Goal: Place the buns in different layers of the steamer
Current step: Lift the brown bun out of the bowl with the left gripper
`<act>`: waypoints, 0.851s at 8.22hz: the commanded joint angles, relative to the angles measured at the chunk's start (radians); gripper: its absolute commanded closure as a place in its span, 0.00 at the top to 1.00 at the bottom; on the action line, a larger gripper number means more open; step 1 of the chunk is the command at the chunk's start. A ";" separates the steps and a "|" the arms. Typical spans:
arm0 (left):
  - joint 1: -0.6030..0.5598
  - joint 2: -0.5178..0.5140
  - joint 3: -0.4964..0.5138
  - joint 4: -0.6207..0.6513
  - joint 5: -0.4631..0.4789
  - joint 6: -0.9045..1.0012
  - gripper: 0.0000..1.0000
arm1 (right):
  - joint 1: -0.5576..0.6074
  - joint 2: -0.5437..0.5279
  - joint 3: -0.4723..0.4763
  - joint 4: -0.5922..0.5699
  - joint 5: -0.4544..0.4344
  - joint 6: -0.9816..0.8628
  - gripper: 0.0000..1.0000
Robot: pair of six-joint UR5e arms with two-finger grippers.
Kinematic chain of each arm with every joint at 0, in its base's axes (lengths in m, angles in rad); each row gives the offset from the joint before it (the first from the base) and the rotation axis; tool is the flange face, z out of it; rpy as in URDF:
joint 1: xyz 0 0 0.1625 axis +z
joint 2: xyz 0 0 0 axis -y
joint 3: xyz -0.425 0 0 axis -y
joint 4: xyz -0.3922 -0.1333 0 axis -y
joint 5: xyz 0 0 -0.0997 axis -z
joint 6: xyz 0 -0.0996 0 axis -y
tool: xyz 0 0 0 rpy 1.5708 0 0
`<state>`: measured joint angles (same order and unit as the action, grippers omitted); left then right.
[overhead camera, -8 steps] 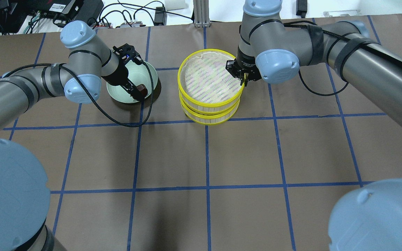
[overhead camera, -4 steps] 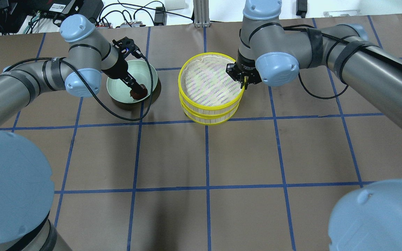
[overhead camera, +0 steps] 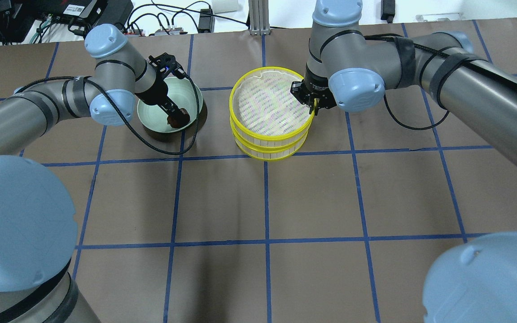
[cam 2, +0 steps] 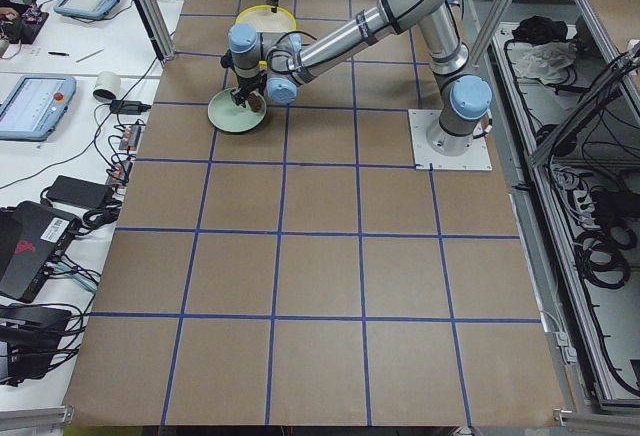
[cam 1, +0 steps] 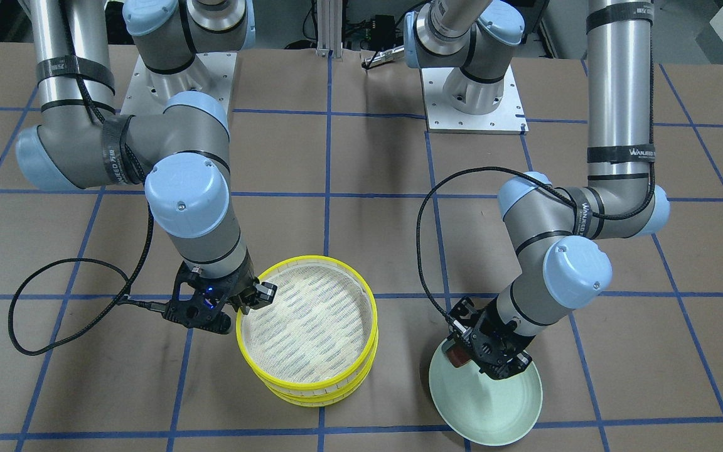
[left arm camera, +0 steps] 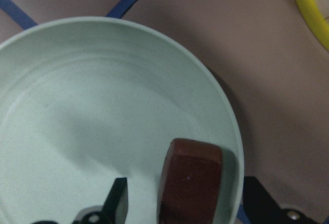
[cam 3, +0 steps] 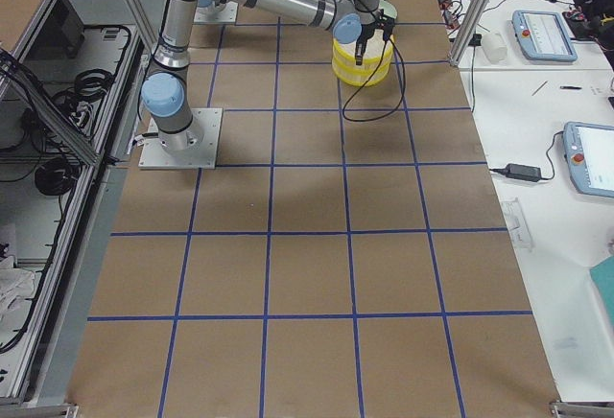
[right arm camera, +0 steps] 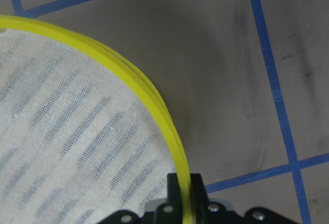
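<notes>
Reads WANJEED on strap (cam 1: 619, 152). Straddles dark bun (left arm camera: 190, 178) loosely with left gripper (left arm camera: 186, 197) at plate (left arm camera: 77, 106) rim; pinches steamer (right arm camera: 154, 100) rim tight with right gripper (right arm camera: 182, 185).

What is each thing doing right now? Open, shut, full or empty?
Green plate: holds just one bun.
Brown bun: lying in the plate, near its edge.
Bottom tray: covered, inside hidden.
Top tray: empty, stacked on the bottom one.
Left gripper: open, fingers either side of the bun.
Right gripper: shut on the top tray's yellow rim.
</notes>
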<state>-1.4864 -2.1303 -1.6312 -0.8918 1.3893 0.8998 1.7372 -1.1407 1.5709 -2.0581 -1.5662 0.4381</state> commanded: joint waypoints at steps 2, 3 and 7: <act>0.000 0.000 0.002 -0.003 0.000 0.018 0.19 | 0.013 -0.001 0.000 -0.004 0.003 0.010 0.00; 0.000 0.001 0.002 -0.004 0.000 0.004 0.00 | 0.022 0.001 -0.002 -0.005 0.003 0.010 0.00; 0.000 0.035 0.011 -0.006 0.007 0.001 0.00 | 0.021 0.007 -0.012 -0.005 0.014 -0.009 0.00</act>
<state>-1.4864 -2.1114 -1.6249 -0.8969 1.3939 0.9011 1.7576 -1.1345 1.5660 -2.0631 -1.5538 0.4374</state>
